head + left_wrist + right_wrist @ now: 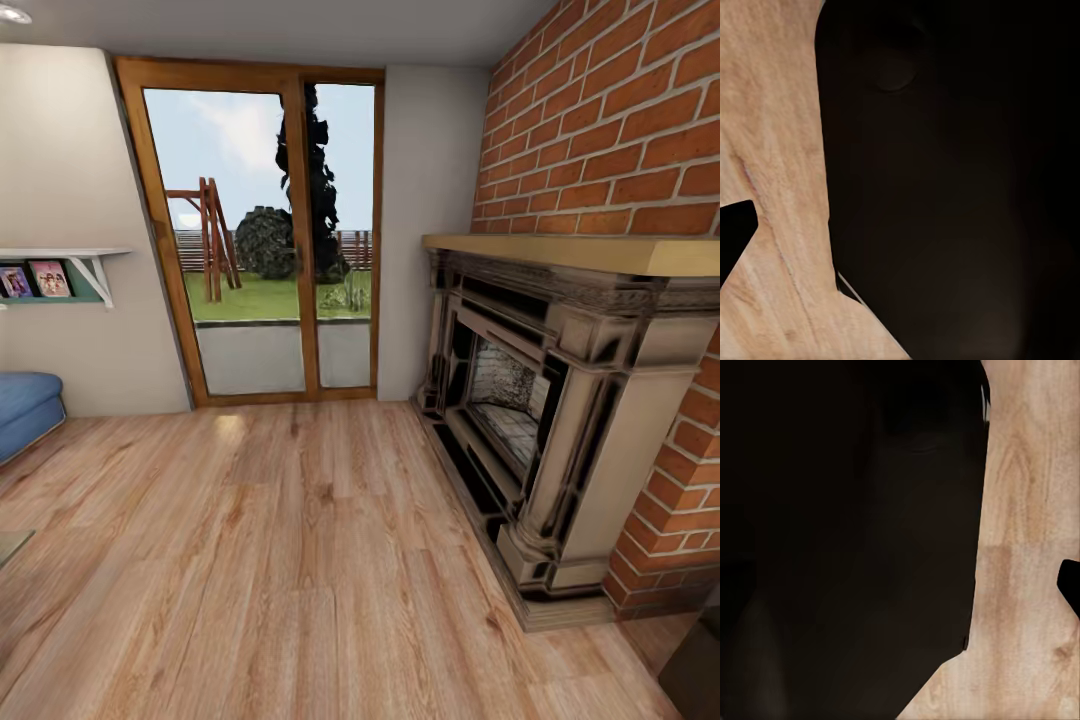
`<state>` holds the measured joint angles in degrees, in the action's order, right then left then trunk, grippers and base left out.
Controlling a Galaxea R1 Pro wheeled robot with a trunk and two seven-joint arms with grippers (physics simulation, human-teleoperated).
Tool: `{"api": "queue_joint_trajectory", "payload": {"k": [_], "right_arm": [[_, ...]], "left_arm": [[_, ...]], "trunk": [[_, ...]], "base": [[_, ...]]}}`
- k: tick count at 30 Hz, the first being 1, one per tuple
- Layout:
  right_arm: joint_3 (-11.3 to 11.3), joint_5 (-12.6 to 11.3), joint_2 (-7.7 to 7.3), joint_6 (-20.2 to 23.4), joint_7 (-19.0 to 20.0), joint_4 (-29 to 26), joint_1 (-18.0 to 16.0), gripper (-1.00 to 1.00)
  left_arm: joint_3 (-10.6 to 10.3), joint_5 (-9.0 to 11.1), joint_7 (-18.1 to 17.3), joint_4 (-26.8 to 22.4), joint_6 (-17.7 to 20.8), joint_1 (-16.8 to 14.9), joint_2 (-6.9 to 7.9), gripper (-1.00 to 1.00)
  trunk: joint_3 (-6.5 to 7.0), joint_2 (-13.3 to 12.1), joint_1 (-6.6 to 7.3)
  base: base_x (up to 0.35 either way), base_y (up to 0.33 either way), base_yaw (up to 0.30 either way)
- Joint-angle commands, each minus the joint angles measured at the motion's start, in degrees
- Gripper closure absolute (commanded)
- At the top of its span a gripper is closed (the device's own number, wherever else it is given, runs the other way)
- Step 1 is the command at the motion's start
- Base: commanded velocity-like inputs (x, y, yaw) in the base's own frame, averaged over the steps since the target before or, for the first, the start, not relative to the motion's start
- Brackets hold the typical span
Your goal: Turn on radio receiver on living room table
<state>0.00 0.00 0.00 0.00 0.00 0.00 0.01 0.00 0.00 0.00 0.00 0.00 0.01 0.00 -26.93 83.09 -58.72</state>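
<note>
The robot faces a corner of the living room: a brick fireplace (pixel 545 400) with a wooden mantel on the right, wood-framed glass doors (pixel 262 240) straight ahead giving onto a garden, and a wide stretch of light plank floor (pixel 300 560) in between. At the left edge a rounded blue sofa end (pixel 25 408) pokes in, with a small wall shelf (pixel 60 272) of pictures above it. A sliver of something flat and pale sits at the low left edge; I cannot tell whether that is the worktop.

The radio is nowhere among these things, so by my reckoning the step in hand is finding it, not reaching for it. The sofa lies to the left, and a low worktop usually sits in front of a sofa, so turning the base that way looks the sensible move. It should turn slowly, staying well apart from the fireplace hearth on the right, and tip the head down enough to catch a low surface.

Both wrist cameras look past dark robot body at floor planks; whether either tool is wide or narrow I cannot tell. The arms seem tucked low, which suits travelling
</note>
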Motion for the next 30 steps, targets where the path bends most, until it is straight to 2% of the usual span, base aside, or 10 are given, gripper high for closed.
{"api": "queue_joint_trajectory", "payload": {"k": [1,3,30], "right_arm": [[0.00,0.00,0.00,0.00,0.00,0.00,-0.01,-1.00],[0.66,0.00,-0.26,0.22,0.18,0.09,-0.09,-1.00],[9.36,0.00,-0.26,0.21,0.18,0.09,-0.09,-1.00]], "left_arm": [[0.00,0.00,0.00,0.00,0.00,-0.01,0.00,-1.00],[0.65,0.35,0.08,-0.09,-0.18,-0.12,-0.62,-1.00],[0.88,0.35,0.08,-0.09,-0.18,-0.11,-0.62,-1.00]], "trunk": [[0.00,-0.01,-0.01],[0.00,-0.01,-0.01],[0.00,-0.01,-0.01]], "base": [[0.000,0.000,0.000],[0.000,0.000,0.000],[0.000,0.000,0.000]]}}
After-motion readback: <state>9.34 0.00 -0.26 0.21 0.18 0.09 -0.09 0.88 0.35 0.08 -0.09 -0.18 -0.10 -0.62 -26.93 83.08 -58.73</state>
